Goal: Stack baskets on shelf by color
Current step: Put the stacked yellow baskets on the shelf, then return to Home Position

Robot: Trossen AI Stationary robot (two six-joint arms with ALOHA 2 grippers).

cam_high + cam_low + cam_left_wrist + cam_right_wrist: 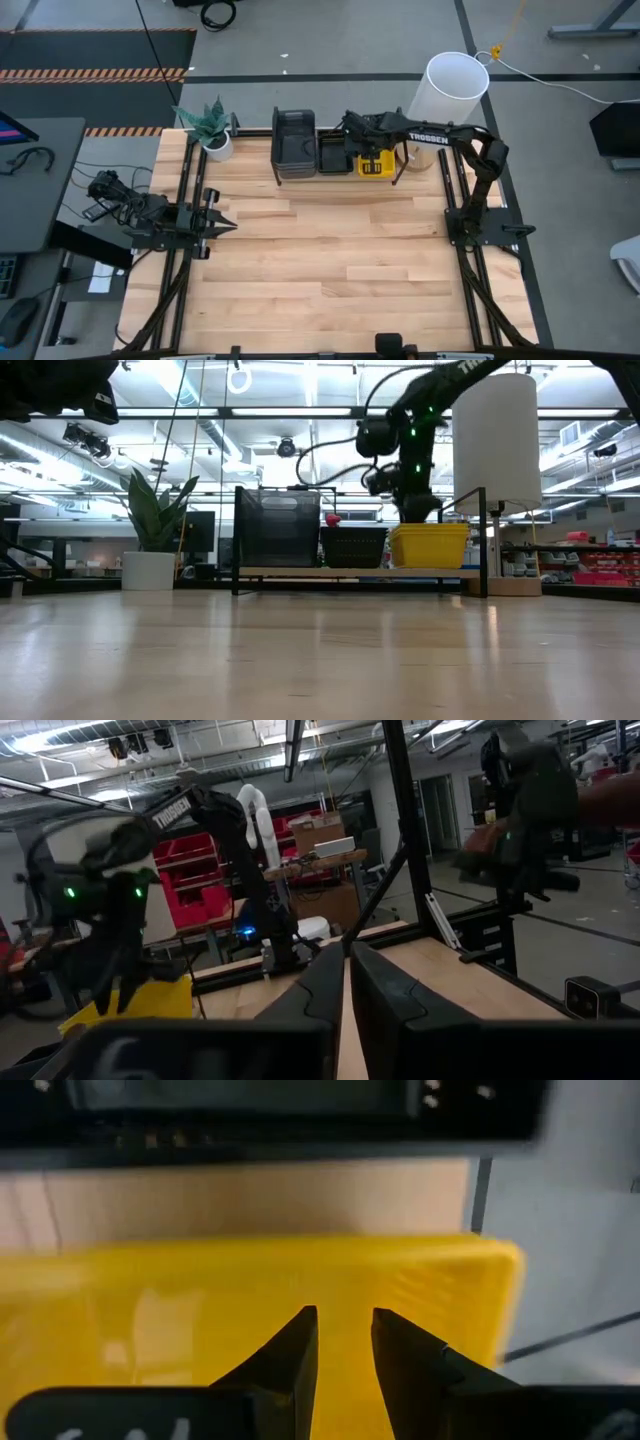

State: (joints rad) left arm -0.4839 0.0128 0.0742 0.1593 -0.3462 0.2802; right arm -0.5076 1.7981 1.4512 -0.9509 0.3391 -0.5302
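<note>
As I read the high view, the right gripper point(362, 140) sits directly over the bright yellow plastic basket point(377, 164) at the end of the light-wood shelf point(340, 172) with its thin black upright rods. Just beside the yellow one, away from the tall white cylinder point(449, 92), lies the black perforated basket point(333, 156), and beyond that the larger dark grey baskets point(294, 142) with rounded corners. The left gripper point(222, 222) waits well apart on the table's near-left side, so the right arm is plainly the nearer one.

Low view: three groups stand along the shelf board point(360, 572), grey point(278, 528), black point(353, 546), yellow point(429, 545). I see nothing inside any of them from this level. The right arm comes down above the yellow basket; whether it touches, I cannot tell here.

Left wrist view: my left fingers point(325, 990) are pressed together, nothing between them. The yellow basket point(150, 998) lies far ahead.

Right wrist view: right fingers point(295, 1345) are parted by a narrow gap, holding nothing, with the yellow basket point(200, 1310) straight ahead of the tips, its long axis running across the line of the fingers. Its inside looks bare. My judgement: yellow is not yet grasped, and the next move is to close on it.
</note>
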